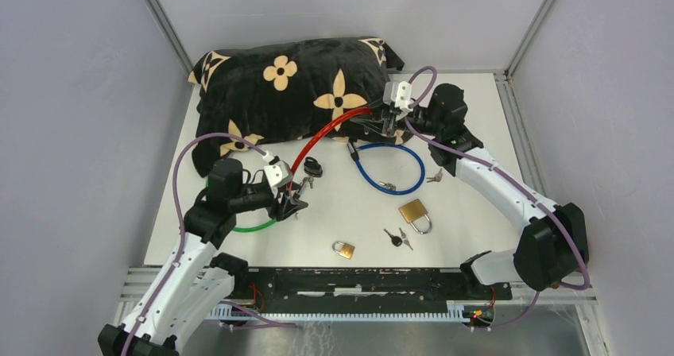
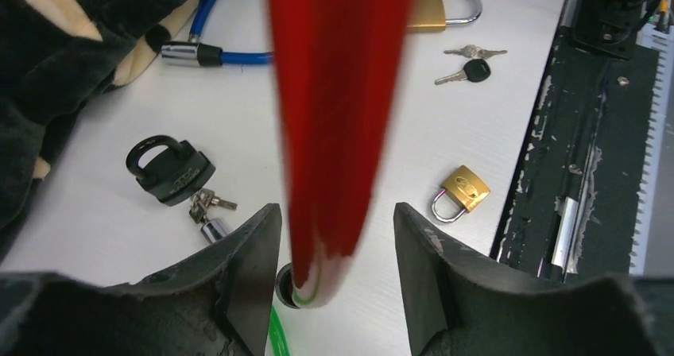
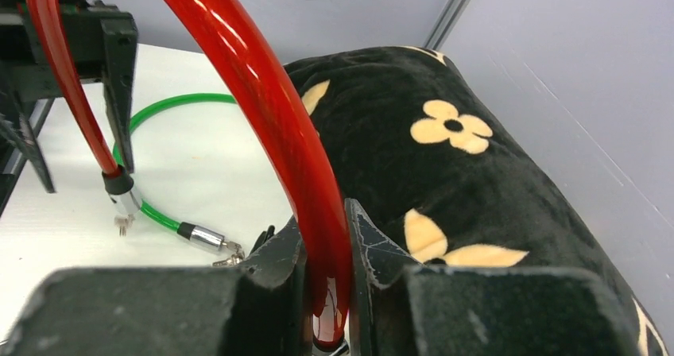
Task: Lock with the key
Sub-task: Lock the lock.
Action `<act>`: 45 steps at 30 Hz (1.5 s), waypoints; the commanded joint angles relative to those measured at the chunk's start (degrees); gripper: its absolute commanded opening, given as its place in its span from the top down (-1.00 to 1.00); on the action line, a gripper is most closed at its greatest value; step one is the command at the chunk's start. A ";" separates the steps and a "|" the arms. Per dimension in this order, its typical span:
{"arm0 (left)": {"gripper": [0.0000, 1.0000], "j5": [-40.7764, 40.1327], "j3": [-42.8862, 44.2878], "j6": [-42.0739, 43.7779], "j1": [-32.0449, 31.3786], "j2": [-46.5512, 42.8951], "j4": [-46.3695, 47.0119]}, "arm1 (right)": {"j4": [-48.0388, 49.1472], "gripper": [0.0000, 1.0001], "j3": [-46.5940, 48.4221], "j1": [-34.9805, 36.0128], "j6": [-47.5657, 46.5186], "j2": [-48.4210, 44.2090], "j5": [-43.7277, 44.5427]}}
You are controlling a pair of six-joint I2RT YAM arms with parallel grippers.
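1. The red cable lock (image 1: 332,124) arches above the table (image 1: 477,133), running from beside the pillow (image 1: 270,94) down toward the front left.
2. The right gripper (image 3: 326,245) is clamped on one end. The left gripper (image 2: 338,213) has its fingers apart, with the other end hanging loosely between them.
3. The ends are not joined and no key is held, so I judge the locking has hardly begun.

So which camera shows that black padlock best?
The left wrist view: the black padlock lies whole and close, keys beside it. The top view shows it small; the right wrist view misses it.
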 commanded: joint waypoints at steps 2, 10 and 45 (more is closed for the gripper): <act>-0.04 -7.98 -2.02 -0.90 -0.15 0.84 3.54 | 4.70 1.00 4.93 -0.16 2.90 -0.34 -3.19; 0.20 -11.09 -4.05 -3.78 -0.13 -0.77 6.41 | 3.13 1.00 6.68 -0.19 2.73 -0.69 -3.56; 0.96 -21.37 -20.61 -95.45 16.56 -8.44 37.04 | 19.69 1.00 2.05 29.51 8.90 2.37 23.20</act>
